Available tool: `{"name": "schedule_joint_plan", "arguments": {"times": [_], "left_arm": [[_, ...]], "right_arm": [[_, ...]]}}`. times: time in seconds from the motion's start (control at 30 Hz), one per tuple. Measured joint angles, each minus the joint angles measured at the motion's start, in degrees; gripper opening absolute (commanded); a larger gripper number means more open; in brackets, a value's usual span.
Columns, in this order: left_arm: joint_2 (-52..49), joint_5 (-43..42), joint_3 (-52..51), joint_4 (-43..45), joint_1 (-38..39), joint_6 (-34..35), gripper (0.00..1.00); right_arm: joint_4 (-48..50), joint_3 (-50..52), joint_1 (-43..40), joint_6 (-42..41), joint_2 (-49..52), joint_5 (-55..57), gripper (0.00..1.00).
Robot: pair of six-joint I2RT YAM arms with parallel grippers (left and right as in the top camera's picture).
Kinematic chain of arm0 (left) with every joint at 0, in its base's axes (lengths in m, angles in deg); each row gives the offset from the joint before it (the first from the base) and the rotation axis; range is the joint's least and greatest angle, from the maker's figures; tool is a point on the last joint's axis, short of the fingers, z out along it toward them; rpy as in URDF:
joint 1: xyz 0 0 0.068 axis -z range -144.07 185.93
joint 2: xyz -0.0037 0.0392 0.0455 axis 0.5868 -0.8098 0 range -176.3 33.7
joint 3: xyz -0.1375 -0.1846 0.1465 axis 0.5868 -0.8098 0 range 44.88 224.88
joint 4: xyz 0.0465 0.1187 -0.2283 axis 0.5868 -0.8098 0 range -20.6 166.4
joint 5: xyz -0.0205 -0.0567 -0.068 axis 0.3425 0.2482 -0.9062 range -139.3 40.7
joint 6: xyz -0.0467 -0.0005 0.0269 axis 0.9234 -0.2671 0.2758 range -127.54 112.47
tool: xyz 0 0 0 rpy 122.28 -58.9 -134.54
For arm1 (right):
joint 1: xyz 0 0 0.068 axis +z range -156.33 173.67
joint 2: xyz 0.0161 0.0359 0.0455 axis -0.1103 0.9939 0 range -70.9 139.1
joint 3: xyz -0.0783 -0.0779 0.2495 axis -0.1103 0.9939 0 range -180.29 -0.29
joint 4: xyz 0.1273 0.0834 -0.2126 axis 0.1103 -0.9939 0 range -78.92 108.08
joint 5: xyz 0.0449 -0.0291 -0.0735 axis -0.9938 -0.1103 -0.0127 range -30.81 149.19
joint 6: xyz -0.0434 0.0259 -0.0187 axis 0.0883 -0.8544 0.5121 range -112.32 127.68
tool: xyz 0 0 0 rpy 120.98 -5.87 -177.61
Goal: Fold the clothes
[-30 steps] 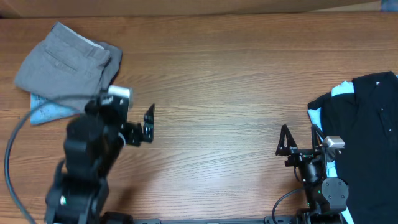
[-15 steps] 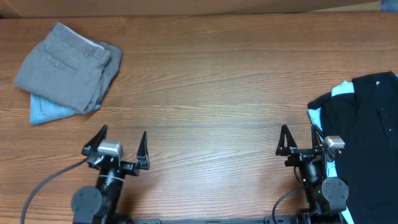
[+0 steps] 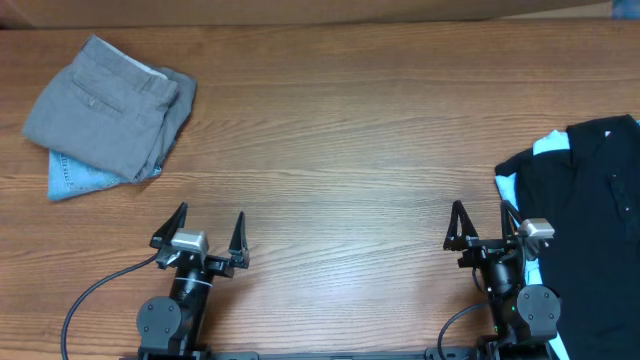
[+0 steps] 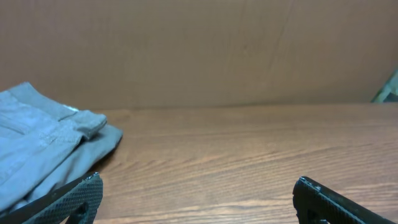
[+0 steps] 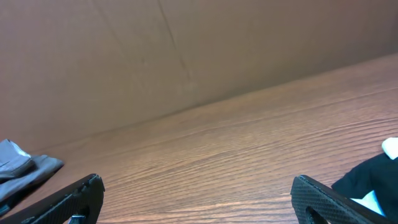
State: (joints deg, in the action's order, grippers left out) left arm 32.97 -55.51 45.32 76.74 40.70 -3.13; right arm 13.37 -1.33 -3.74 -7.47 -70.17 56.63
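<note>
The grey-khaki shorts [image 3: 105,105] lie folded at the far left of the table, stacked on folded blue denim shorts [image 3: 75,180]. They also show at the left of the left wrist view [image 4: 37,143] and small at the left edge of the right wrist view [image 5: 22,167]. My left gripper [image 3: 210,232] is open and empty near the front edge, well in front of the stack. My right gripper [image 3: 482,222] is open and empty near the front edge at the right.
A black garment [image 3: 585,200] over something light blue lies at the right edge, just right of my right gripper; it also shows in the right wrist view [image 5: 373,177]. A brown wall [image 4: 199,50] stands behind the wooden table [image 3: 350,150].
My left arm has drawn back from beside the stack to the front edge and is still moving, gripper open. The shorts and the right arm have not moved.
</note>
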Motion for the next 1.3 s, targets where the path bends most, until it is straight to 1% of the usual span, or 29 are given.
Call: {"name": "schedule_joint_plan", "arguments": {"times": [0.17,1.3], "left_arm": [[0.0,-0.2,0.0,-4.0,0.0,0.0,1.0],[0.0,-0.2,0.0,-4.0,0.0,0.0,1.0]], "right_arm": [[0.0,0.0,0.0,0.0,0.0,0.0,1.0],[-0.1,0.0,0.0,0.0,0.0,0.0,1.0]]}}
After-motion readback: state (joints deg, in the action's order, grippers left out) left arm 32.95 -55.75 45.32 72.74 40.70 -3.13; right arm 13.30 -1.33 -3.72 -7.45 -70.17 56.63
